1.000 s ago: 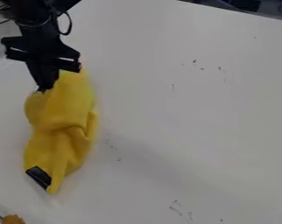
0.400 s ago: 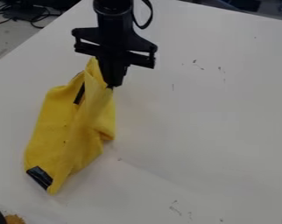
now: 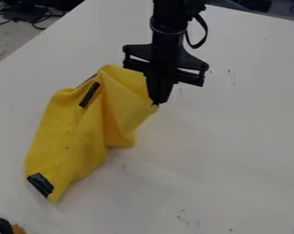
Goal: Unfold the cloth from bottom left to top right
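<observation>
Yellow cloth [image 3: 73, 132], pinched at edge by fingers [image 3: 162, 90], swung rightward over bench [image 3: 228, 151]; upper part spread, lower-left end stayed; unfolding judged partial.

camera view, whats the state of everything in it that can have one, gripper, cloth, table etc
gripper: shut on an edge of the cloth
cloth: partly unfolded, creased, pulled up toward the gripper
table: marked with small dark scuffs
arm cable: bent in a loop beside the arm
</observation>
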